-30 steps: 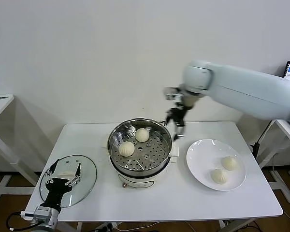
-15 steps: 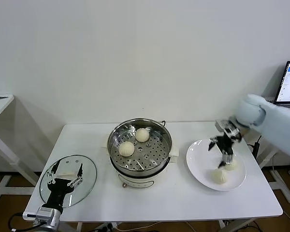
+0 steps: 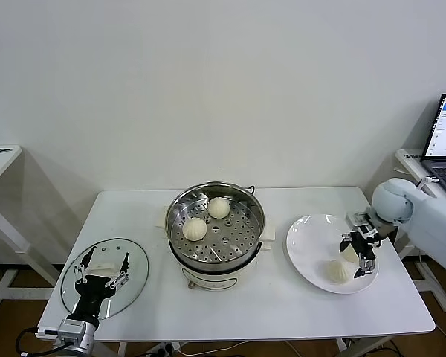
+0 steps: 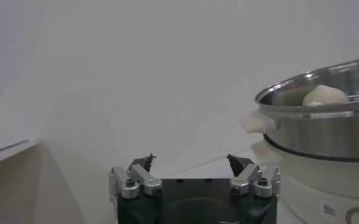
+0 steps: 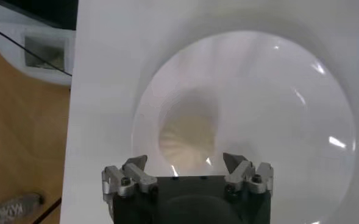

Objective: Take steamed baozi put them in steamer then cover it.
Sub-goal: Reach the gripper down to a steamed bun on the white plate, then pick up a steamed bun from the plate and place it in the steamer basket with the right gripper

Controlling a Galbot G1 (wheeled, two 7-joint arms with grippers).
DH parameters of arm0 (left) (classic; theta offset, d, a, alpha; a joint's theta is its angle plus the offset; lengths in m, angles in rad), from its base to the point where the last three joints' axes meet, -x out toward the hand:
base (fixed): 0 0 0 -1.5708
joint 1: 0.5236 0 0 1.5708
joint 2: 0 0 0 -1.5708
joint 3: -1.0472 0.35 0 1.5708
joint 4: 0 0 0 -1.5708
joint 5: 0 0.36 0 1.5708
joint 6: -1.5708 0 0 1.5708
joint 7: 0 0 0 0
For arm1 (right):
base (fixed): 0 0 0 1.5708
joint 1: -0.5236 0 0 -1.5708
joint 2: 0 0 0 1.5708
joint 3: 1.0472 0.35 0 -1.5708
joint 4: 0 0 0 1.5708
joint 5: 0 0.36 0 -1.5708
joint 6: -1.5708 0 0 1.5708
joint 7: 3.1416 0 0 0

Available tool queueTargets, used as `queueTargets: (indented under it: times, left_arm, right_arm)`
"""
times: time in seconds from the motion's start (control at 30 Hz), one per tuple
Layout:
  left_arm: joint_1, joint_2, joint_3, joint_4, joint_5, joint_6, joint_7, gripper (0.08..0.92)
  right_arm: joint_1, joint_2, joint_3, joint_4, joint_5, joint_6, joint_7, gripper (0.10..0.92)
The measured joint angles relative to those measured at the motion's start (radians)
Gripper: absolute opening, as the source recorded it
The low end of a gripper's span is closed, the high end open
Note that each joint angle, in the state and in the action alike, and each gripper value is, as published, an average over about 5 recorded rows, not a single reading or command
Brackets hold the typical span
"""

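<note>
Even, bright indoor lighting fills the head view; the white wall and white table (image 3: 282,297) show only soft shadows, the plainest a faint grey cast on the wall left of the table, and the steamer (image 3: 216,223) rim carries small specular highlights. In the left wrist view the background wall is a featureless pale grey, the steamer wall (image 4: 325,131) reflects a bright band, and focus is soft throughout. In the right wrist view the plate (image 5: 301,122) shows streaks of glare, with a soft, blurred shadow around the pleated bun (image 5: 187,137) under the camera.
</note>
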Motion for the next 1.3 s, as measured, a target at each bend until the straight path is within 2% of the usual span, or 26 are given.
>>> queueTargets:
  times: [0.67,0.97,1.3]
  left_arm:
    - [-0.007,0.0,-0.005,0.013,0.0,-0.001,0.001,0.823]
    - [-0.005,-0.001,-0.007,0.014,0.0,-0.002,0.002,0.823]
    - [-0.005,-0.002,-0.006,0.009,0.0,-0.001,0.002,0.823]
  right_arm:
    - [-0.069,0.067,0.041,-0.055,-0.057,0.009,0.02,0.821]
    - [-0.084,0.081,0.049,-0.063,-0.073,0.01,0.019,0.697]
    - [-0.075,0.073,0.051,-0.054,-0.063,0.01,0.014,0.679]
